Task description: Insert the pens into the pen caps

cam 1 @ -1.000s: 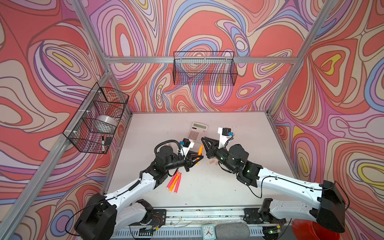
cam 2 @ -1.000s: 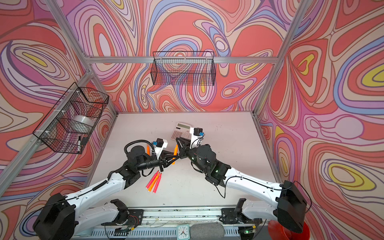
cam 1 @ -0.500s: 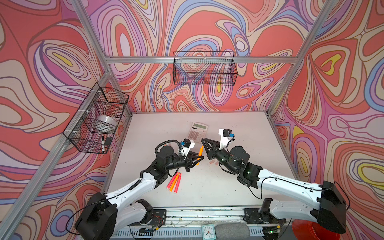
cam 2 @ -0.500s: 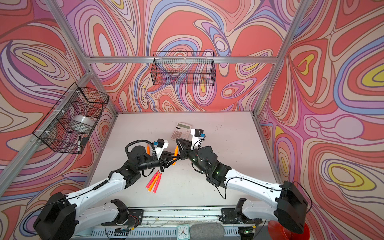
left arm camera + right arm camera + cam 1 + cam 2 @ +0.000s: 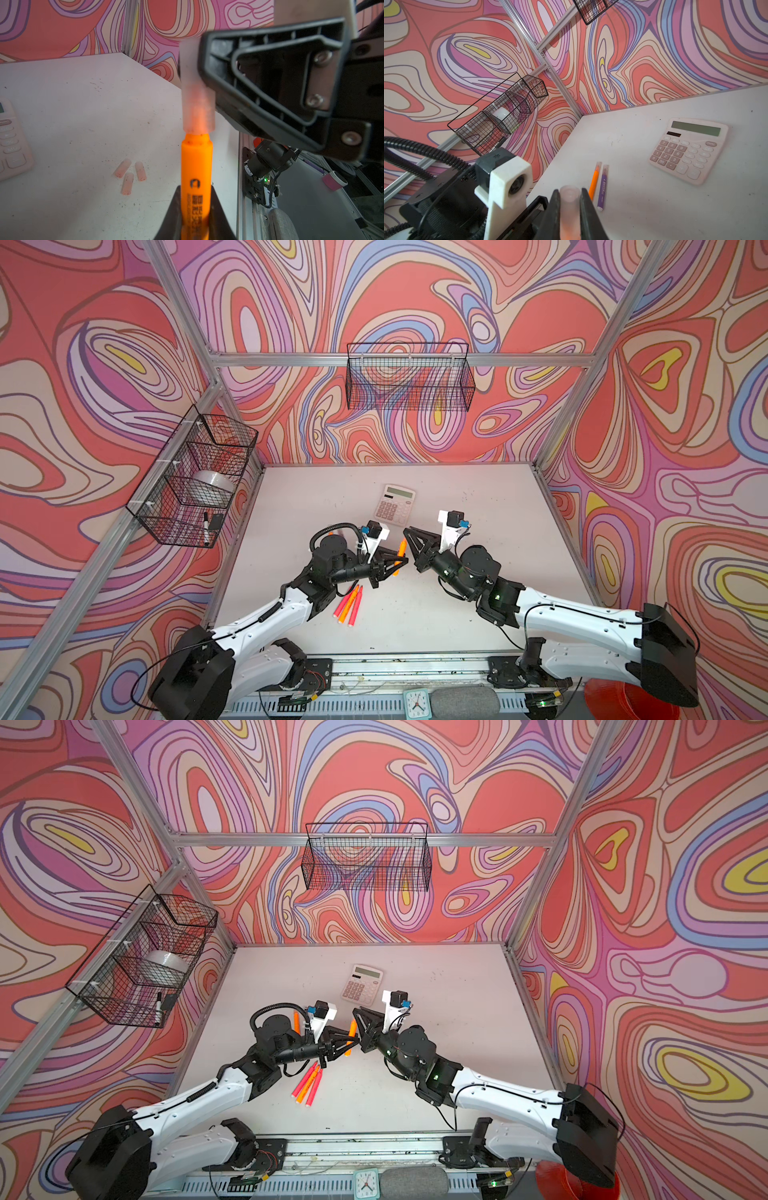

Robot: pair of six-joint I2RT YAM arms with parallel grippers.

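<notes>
At the front of the matte white tabletop (image 5: 415, 626), three slim pens (image 5: 348, 605) lie in a loose fan, pink-red and orange. Just beyond them the two arms meet nose to nose above the middle.

The left claw (image 5: 195, 209) is pinching the glossy orange pen (image 5: 196, 164) low on its barrel, with black print showing between the dark fingers (image 5: 169, 220). Now the right claw (image 5: 570, 199): its black plastic jaws are pressed onto a frosted, translucent cap (image 5: 196, 99), a stubby tube. That cap sits over the pen's nose, and the orange glows through its wall. Its open rim lies right at the pen's stepped collar, though I can't tell if it's fully seated.

On the scuffed surface below, three loose caps (image 5: 130, 175) huddle together, pale pink with speckled ends. Further back, a capped orange pen (image 5: 593, 180) and a purple pen (image 5: 603, 186) lie parallel, side by side.

Beyond those, the pale pink calculator (image 5: 395, 504) lies flat with its rounded keys up. On the far wall hangs a black wire basket (image 5: 409, 377), a long mesh box.
</notes>
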